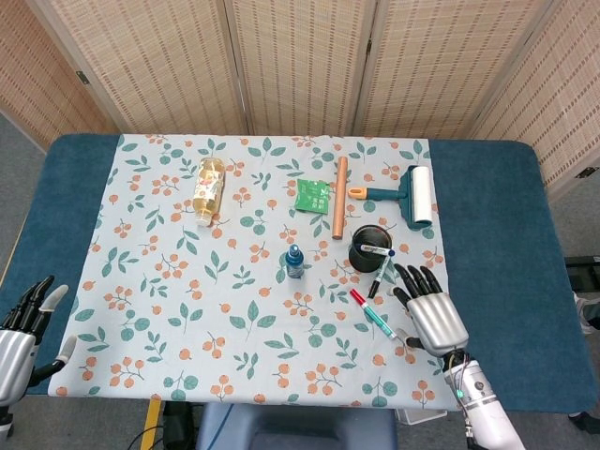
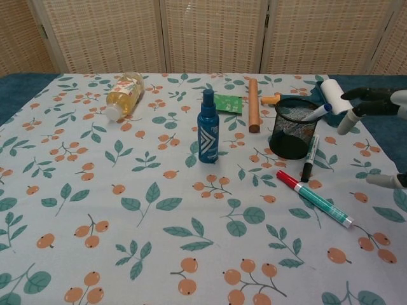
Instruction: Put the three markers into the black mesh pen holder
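Head view, right of centre: black mesh pen holder (image 1: 367,254) stood upright with one blue-capped marker (image 1: 378,250) already leaning inside; black-capped marker (image 1: 378,277) and red-capped marker (image 1: 372,314) lay on the floral tablecloth (image 1: 187,309) just below it. Right hand (image 1: 431,317), fingers spread and holding nothing, hovered beside them, apparently positioned to collect one. Left hand (image 1: 21,330), lower left corner, fingers apart, idle.

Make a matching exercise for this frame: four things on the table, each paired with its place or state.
Things:
1. blue-capped marker
2. red-capped marker
3. yellow bottle
4. spray bottle

Places or states:
A. lying on its side, far left of the cloth
B. standing upright, mid-table
C. inside the holder
D. flat on the cloth, in front of the holder

Pairs: 1-C, 2-D, 3-A, 4-B
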`<state>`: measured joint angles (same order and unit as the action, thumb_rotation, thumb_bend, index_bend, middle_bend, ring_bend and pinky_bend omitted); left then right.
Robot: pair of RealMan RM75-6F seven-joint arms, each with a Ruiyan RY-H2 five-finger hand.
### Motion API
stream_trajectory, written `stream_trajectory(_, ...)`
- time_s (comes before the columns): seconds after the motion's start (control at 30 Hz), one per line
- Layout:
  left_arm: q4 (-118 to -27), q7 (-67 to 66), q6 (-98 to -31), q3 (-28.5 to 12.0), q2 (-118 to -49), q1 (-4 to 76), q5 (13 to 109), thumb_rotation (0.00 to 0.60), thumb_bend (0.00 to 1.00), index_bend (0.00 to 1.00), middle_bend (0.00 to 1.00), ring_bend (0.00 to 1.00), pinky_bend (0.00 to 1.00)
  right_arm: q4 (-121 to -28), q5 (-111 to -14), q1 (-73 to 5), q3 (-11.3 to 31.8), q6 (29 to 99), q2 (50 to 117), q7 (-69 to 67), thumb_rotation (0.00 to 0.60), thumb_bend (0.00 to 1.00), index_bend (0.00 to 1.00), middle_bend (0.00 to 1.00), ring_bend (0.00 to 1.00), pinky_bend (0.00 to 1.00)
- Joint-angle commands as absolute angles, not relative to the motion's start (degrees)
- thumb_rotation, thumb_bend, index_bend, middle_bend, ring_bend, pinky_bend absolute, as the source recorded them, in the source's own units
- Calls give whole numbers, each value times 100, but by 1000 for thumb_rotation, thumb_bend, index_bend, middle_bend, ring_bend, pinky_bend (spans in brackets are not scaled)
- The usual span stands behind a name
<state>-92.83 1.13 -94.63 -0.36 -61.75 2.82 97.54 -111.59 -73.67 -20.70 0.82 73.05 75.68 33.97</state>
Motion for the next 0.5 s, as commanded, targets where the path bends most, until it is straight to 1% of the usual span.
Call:
stream_trajectory(0.03, -9280, 132, -9488, -35, -6165, 274, 9764, 600, 424, 0, 20, 9, 271, -10673, -7572, -2072, 14, 7258, 8058, 3281, 600, 228, 284, 0, 0, 0)
stream_trajectory(0.17, -9280, 191, -9543, -33, -6137, 252, 9773, 600, 423, 0, 20, 9, 271, -10313, -7755, -2030, -84, 7311, 8398, 3406, 600, 228, 284, 0, 0, 0)
stream_trajectory(0.5, -9299, 320, -9667, -7, -6041, 201, 9847, 600, 423, 0, 20, 9, 271, -9646, -8050, -1780, -186, 7666, 8978, 3529, 600, 229, 284, 0, 0, 0)
